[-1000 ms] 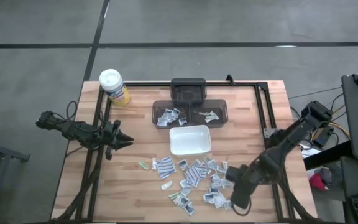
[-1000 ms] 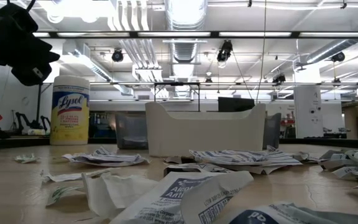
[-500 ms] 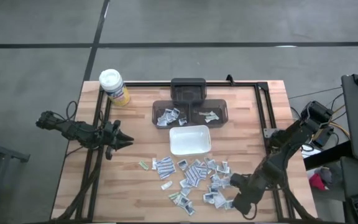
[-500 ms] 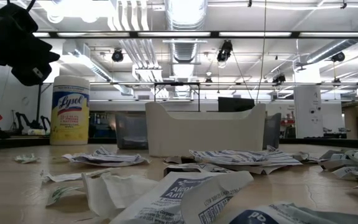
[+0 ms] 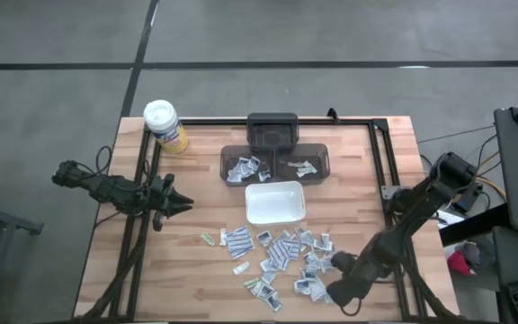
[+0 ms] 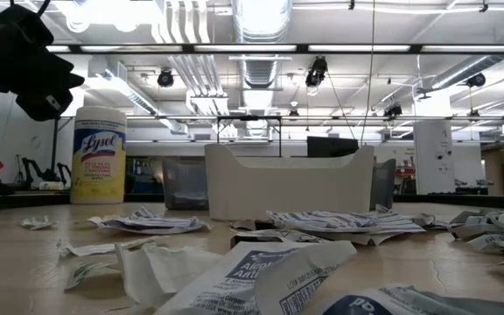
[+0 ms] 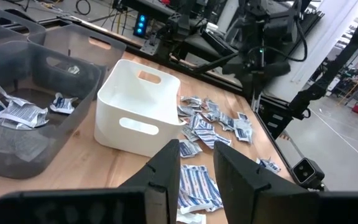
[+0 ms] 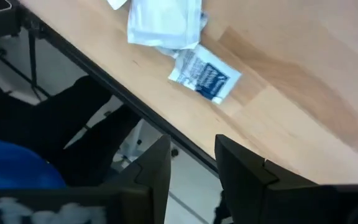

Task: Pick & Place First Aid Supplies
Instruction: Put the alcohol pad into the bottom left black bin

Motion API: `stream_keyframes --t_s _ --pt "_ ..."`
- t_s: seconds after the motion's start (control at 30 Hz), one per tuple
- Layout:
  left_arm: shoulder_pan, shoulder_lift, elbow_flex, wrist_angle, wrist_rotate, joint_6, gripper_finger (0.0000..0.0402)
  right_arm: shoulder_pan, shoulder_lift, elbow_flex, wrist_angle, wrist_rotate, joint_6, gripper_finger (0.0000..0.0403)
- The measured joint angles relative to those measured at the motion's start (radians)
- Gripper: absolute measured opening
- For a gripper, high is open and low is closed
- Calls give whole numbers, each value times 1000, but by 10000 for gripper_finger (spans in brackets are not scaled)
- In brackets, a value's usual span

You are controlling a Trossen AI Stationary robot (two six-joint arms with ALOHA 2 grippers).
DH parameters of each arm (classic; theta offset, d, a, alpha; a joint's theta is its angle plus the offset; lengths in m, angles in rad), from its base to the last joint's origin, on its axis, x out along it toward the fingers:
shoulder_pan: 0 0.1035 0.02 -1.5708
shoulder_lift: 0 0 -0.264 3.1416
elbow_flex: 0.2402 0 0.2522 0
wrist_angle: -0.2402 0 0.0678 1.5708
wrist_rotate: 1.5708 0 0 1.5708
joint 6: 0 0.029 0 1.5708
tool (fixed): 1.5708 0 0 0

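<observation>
- Packets (image 5: 281, 256) lie scattered across the near half of the table (image 5: 196, 270), just left of my right claw (image 5: 329, 292) and well to the right of my left claw (image 5: 180, 205); a few more sit in the two dark bins (image 5: 277, 164) at the far side.
- On the left I have the left claw hanging over the table's left edge, pointing toward the middle. Through its wrist camera I see a narrow gap between its two fingers (image 7: 166, 171) and nothing between them.
- Off behind that claw, at the far left corner, stands the yellow canister (image 5: 165, 126) with its white lid.
- Ahead of the left claw, at mid-table, sits the white tray (image 5: 274, 202), between the bins and the packet pile. I see nothing in it.
- On the right, my right claw is low at the near right end of the pile, close to the table's front edge. Its fingers (image 8: 151, 165) stand apart and hold nothing.
- Just ahead of those fingers, on the bare wood, I see one packet with blue print (image 8: 205, 76) touching a white crumpled one (image 8: 163, 22).
</observation>
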Motion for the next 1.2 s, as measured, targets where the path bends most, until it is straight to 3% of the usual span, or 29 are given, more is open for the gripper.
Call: stream_keyframes --t_s 0.57,1.2 --pt "0 2 0 0 0 0 92 -5 244 119 5 7 131 95" --pt "0 1 0 0 0 0 92 -5 235 129 -149 3 141 84"
